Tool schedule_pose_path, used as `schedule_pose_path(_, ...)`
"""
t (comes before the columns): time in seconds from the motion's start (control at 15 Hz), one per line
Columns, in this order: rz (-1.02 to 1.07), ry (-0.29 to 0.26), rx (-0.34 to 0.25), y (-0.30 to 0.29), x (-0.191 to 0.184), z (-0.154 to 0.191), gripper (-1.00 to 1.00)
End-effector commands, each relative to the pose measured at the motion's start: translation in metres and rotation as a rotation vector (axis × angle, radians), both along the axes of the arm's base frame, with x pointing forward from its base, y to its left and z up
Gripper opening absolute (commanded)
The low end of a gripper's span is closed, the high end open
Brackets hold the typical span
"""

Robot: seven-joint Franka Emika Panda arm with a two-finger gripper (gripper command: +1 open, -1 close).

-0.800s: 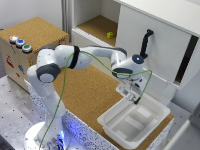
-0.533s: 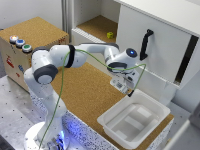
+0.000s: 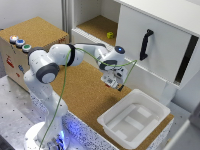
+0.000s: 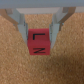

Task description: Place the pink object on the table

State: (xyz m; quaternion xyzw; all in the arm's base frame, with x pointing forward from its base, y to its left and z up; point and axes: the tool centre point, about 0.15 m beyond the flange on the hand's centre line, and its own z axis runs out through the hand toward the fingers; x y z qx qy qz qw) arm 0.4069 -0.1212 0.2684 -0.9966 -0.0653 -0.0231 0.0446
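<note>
Pink object (image 4: 38, 41) clamped between gripper (image 4: 39, 34) fingers above table (image 4: 15, 65).

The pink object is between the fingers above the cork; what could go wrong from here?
1. The pink object may bounce or roll if the gripper releases it above the table.
2. The white bin is close by, so a rolling cube could stop against it, or perhaps go off the table's edge.

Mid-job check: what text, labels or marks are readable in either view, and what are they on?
"L" and "Z": black marks on the pink cube held in the gripper, seen sideways, so the reading is uncertain.
Red marks on the cork-topped button box: too blurred to read.
Nothing else legible.
</note>
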Motion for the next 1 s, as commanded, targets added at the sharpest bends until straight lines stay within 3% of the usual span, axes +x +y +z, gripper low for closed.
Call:
schedule_pose_path(0.0, -0.064, 0.042, -0.071, 0.000, -0.013, -0.045, -1.00)
schedule_pose_path(0.33, -0.056, 0.061, -0.109, -0.006, -0.020, -0.050, -1.00)
schedule_pose_path(0.53, -0.063, 0.065, -0.100, -0.004, -0.022, -0.058, -1.00)
schedule_pose_path(0.6, -0.069, 0.053, -0.101, -0.003, -0.023, -0.056, 1.00)
schedule_pose_path(0.93, -0.095, -0.052, -0.088, -0.005, -0.038, -0.010, 1.00)
